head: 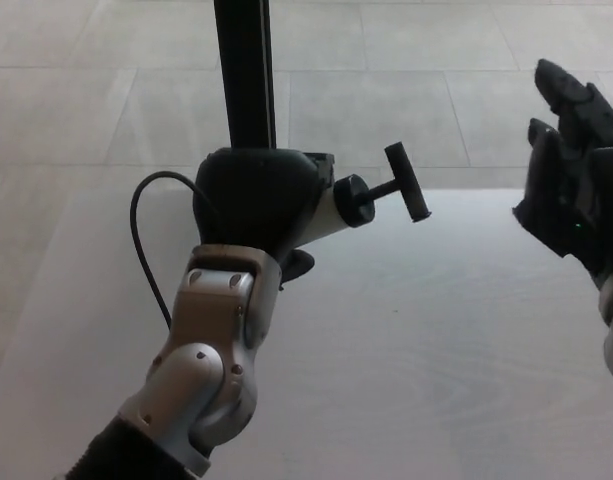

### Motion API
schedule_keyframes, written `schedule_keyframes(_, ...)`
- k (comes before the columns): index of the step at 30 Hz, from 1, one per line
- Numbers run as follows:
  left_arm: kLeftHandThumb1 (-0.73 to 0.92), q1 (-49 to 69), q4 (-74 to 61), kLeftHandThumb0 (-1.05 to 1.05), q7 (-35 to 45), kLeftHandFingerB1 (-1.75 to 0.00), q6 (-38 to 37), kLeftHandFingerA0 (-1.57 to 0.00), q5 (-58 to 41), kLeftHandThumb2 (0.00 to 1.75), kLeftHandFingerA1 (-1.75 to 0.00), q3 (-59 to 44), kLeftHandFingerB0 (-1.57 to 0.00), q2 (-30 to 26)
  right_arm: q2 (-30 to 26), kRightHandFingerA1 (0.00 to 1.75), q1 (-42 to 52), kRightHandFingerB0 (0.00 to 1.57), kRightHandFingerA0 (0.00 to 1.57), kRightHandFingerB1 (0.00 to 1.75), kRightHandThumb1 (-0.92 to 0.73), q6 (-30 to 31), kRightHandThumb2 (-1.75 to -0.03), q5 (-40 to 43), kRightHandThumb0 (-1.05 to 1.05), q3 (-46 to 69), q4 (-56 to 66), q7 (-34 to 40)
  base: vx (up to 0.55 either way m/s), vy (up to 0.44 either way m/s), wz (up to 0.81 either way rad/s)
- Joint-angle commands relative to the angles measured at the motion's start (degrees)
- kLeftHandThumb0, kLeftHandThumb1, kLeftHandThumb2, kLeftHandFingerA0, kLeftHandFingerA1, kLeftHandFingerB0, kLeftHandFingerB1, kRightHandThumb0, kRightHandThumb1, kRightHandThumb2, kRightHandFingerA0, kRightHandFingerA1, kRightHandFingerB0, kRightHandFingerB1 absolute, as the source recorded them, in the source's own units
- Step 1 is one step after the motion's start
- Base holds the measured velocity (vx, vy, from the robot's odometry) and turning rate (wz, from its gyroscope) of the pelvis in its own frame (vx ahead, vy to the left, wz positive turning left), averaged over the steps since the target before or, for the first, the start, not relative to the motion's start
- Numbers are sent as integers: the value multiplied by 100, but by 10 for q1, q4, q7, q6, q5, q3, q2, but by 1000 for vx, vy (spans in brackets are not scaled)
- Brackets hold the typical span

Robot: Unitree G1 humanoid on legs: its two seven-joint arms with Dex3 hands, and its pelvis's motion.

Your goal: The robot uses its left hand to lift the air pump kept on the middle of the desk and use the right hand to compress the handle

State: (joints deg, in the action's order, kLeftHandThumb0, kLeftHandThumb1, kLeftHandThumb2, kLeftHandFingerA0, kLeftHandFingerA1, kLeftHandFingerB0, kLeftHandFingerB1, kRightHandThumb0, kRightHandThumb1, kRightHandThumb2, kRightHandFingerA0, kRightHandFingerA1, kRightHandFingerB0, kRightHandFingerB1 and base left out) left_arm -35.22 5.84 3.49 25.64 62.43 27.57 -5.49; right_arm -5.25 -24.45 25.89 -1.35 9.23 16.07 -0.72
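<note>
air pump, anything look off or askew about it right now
Nothing damaged. The air pump is held tilted off the desk in the left robot hand, its T-handle extended; the right robot hand is open, well clear.

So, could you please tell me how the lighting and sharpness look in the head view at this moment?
Head view: soft, even daylight; the desk looks pale and washed out, with no hard shadows; the left hand is so dark its detail is lost; the air pump handle stays sharp; the right hand is cropped by the frame edge.
</note>
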Motion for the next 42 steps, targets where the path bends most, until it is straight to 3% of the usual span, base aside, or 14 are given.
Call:
schedule_keyframes(1,66,53,-12,-25,8,-89,1,-93,-7,90,-162,-3,-83,-26,-64,37,0,10,7,31,-92,7,-82,50,-86,99,-4,-20,0,0,0)
schedule_keyframes(3,57,71,-5,-30,-14,-110,-14,-118,-10,110,-131,2,-91,-29,-82,44,-10,9,4,36,-81,13,-116,69,-82,138,-4,-19,0,0,0)
schedule_keyframes(5,59,82,-4,-23,-15,-133,-24,-90,-4,99,-175,14,-78,-37,-101,46,-22,6,5,38,-80,18,-115,80,-80,168,-10,-19,0,0,0)
schedule_keyframes(6,64,84,-5,-23,3,-106,-19,-88,7,95,-173,27,-76,-41,-107,39,-26,12,6,33,-92,22,-80,86,-84,180,-8,-17,0,0,0)
schedule_keyframes(7,64,90,-3,-23,-6,-112,-28,-91,5,93,-175,33,-76,-43,-117,44,-31,8,5,38,-81,15,-116,93,-80,190,-16,-22,0,0,0)
schedule_keyframes(9,64,102,-1,-22,-26,-101,-65,-97,-11,96,-175,44,-79,-53,-126,39,-40,12,6,33,-92,16,-81,102,-84,207,-24,-19,0,0,0)
schedule_keyframes(11,68,108,3,-26,-5,-106,-59,-90,-13,88,-175,59,-75,-47,-129,48,-46,14,2,49,-82,17,-120,107,-83,217,-28,-13,0,0,0)
schedule_keyframes(13,61,115,10,-22,-16,-119,-67,-112,-22,91,-164,67,-78,-36,-131,43,-46,15,8,37,-92,15,-78,111,-86,223,-32,-12,0,0,0)
schedule_keyframes(14,64,112,20,-23,-1,-109,-65,-87,-14,85,-175,82,-73,-32,-130,53,-46,0,2,48,-51,12,-113,113,-36,225,-36,-10,0,0,0)
schedule_keyframes(15,63,111,25,-22,5,-97,-65,-88,-14,83,-171,88,-76,-29,-130,45,-45,19,12,38,-92,10,-75,112,-86,225,-39,-9,0,0,0)
schedule_keyframes(24,72,79,43,-26,175,-53,-11,-75,-13,75,-154,129,-34,5,-114,46,-42,27,14,40,-92,7,-74,116,-82,211,-44,7,0,0,0)
schedule_keyframes(29,66,46,51,-54,247,-52,-5,-44,16,60,-76,152,-24,-10,-110,46,-47,28,15,40,-91,9,-75,116,-83,207,-46,13,0,0,0)
schedule_keyframes(39,52,43,42,-81,281,-20,8,-3,-42,96,-45,102,-6,-18,-111,46,-41,27,15,40,-92,19,-76,119,-80,209,-45,15,0,0,0)
schedule_keyframes(42,61,88,-5,-95,240,-4,-63,0,-244,98,-27,-53,0,1,-109,48,-28,27,17,40,-92,22,-73,123,-81,211,-41,11,0,0,0)
